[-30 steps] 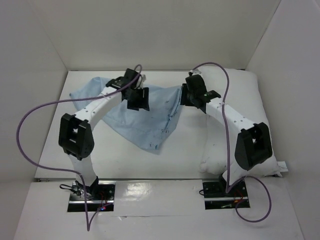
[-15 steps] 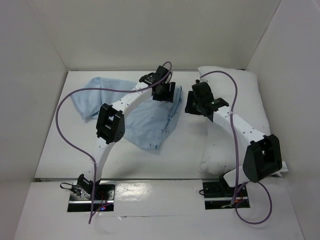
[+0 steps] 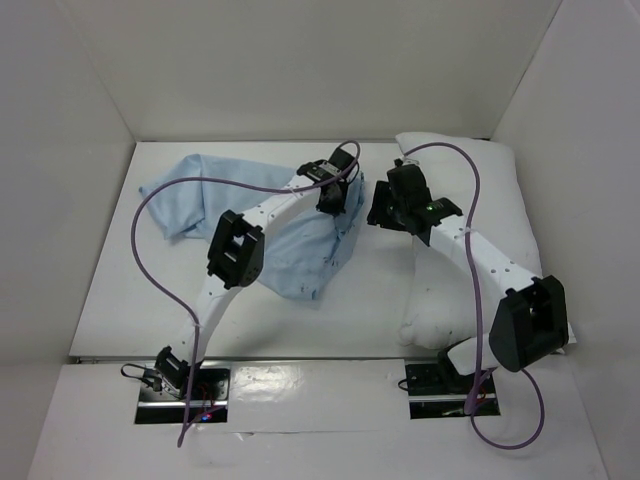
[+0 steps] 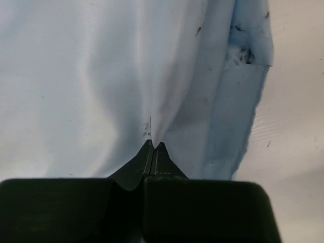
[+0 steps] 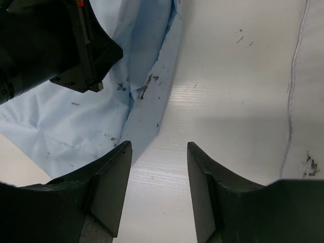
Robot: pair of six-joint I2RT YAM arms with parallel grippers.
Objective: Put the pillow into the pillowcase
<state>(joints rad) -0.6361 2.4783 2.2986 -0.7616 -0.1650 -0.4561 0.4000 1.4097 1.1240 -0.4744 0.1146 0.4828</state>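
The light blue pillowcase lies wrinkled on the table, left of centre. My left gripper is at its right edge. In the left wrist view the gripper is shut, with a raised fold of the pillowcase pinched between its tips. The white pillow lies along the right side, partly under my right arm. My right gripper hangs between pillowcase and pillow. Its jaws are open over bare table, just right of the pillowcase hem. The left gripper's black body shows close by.
White walls enclose the table on the left, back and right. Purple cables loop above both arms. The pillow fills the right strip up to the wall.
My left arm has swung right across the pillowcase to its right edge and shut on the fabric. The cloth has bunched up there. The right gripper has shifted slightly right.
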